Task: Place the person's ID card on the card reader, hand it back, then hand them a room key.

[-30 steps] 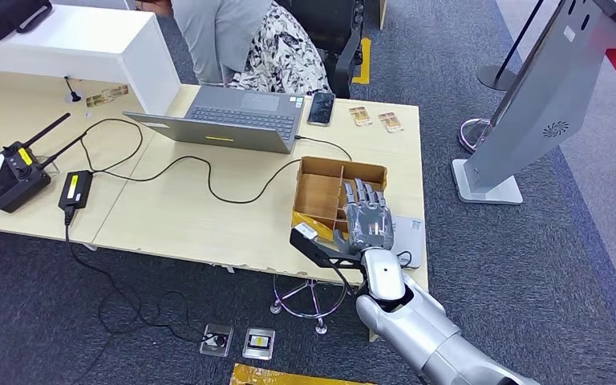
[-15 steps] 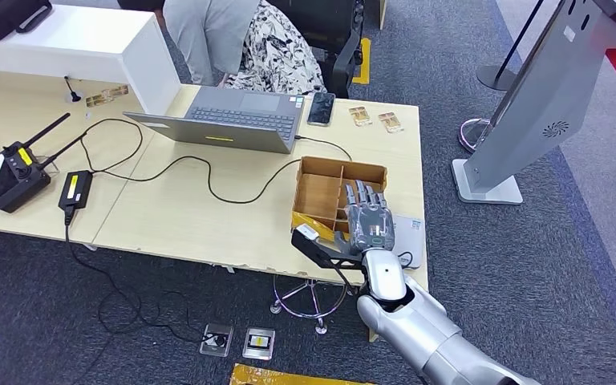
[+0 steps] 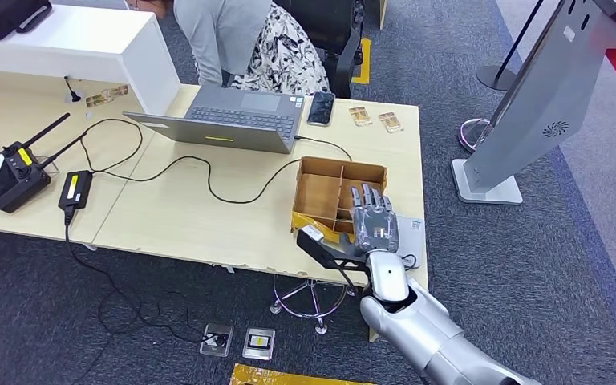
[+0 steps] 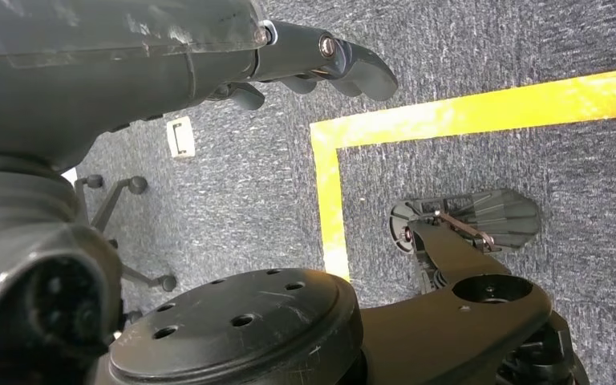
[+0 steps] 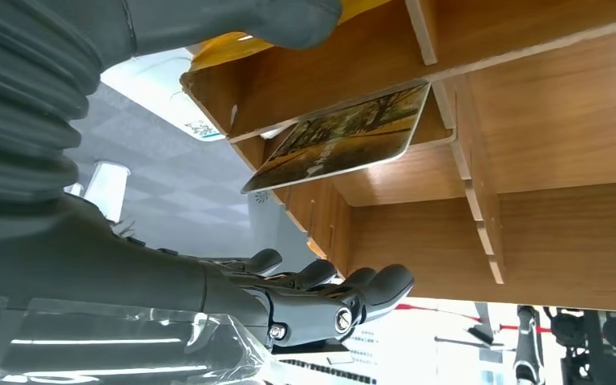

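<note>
Head view | right robot hand (image 3: 374, 224) open, shifted slightly right over divided box (image 3: 321, 192)

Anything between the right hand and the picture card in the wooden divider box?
Nothing: right wrist view shows open air between the right hand and the picture card in the wooden divider box.

- An office set up like a reception counter: pale wooden desks (image 3: 168, 216) pushed together run across the left and middle of the frame on dark grey carpet (image 3: 545, 265).
- An open laptop (image 3: 233, 120) sits at upper centre, a phone (image 3: 321, 107) just beside it, with a black cable (image 3: 208, 180) trailing across the desk.
- A white raised counter (image 3: 80, 48) fills the upper left.
- A grey kiosk stand (image 3: 529, 112) rises at the upper right.
- A person (image 3: 249, 44) sits behind the laptop.
- Floor sockets (image 3: 237, 341) lie at lower centre.
</note>
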`<state>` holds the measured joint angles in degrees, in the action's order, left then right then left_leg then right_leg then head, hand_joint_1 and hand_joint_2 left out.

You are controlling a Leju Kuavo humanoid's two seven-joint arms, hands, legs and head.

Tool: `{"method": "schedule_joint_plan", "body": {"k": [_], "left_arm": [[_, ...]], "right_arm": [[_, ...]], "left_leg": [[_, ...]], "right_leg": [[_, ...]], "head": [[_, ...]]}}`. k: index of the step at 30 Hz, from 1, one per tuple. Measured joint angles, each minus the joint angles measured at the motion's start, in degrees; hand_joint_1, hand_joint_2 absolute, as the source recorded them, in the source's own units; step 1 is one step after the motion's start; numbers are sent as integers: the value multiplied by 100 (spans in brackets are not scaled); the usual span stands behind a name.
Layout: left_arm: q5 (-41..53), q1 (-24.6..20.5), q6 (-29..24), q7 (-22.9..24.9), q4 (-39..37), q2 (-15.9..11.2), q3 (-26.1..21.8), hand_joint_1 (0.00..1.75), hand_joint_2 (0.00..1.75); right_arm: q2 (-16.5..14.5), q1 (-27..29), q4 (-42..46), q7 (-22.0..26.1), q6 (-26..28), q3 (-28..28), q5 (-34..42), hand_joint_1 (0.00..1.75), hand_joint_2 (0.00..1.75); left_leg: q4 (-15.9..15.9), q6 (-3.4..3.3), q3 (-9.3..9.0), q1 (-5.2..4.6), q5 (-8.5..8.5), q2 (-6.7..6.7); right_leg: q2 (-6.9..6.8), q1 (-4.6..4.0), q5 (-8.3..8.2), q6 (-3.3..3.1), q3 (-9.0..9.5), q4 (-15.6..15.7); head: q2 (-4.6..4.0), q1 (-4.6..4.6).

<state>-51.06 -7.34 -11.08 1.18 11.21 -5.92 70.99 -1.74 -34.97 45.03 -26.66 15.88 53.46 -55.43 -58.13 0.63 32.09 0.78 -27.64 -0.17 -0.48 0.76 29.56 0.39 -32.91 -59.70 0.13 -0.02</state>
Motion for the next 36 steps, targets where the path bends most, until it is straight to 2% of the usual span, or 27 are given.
{"method": "schedule_joint_plan", "body": {"k": [3, 9, 10, 13, 14, 36], "left_arm": [[7, 0, 1, 0, 0, -1, 0, 0, 0], [9, 0, 2, 0, -2, -2, 0, 0, 0], [9, 0, 2, 0, -2, -2, 0, 0, 0], [9, 0, 2, 0, -3, -4, 0, 0, 0], [9, 0, 2, 0, -3, -4, 0, 0, 0], [-1, 2, -39, 58, -4, -2, 0, 0, 0]], "right_arm": [[15, 0, -36, 17, 74, -3, -3, 19, 175], [41, 0, -97, 46, 114, -4, -4, 19, 175], [43, 0, -104, 47, 114, -4, -4, 43, 175], [47, 0, -114, 48, 115, -4, -4, 159, 175], [48, 0, -116, 51, 114, -4, -2, 175, 175], [-110, -5, -507, 478, 267, -9, 255, 175, 175]], "left_leg": [[0, 0, 0, 0, 0, 0], [0, 0, 0, 0, 0, 0], [0, 0, 0, 0, 0, 0], [0, 0, 0, 0, 0, 0], [0, 0, 0, 0, 0, 0], [0, 0, -14, 0, 0, 12]], "right_leg": [[0, 0, 0, 0, 0, 0], [0, 0, 0, 0, 0, 0], [0, 0, 0, 0, 0, 0], [1, 0, 0, 0, 0, 0], [1, 0, 0, 0, 0, 0], [16, 0, -5, -2, 8, 0]], "head": [[0, 0], [0, 0], [0, 0], [0, 0], [0, 0], [0, 0]]}}
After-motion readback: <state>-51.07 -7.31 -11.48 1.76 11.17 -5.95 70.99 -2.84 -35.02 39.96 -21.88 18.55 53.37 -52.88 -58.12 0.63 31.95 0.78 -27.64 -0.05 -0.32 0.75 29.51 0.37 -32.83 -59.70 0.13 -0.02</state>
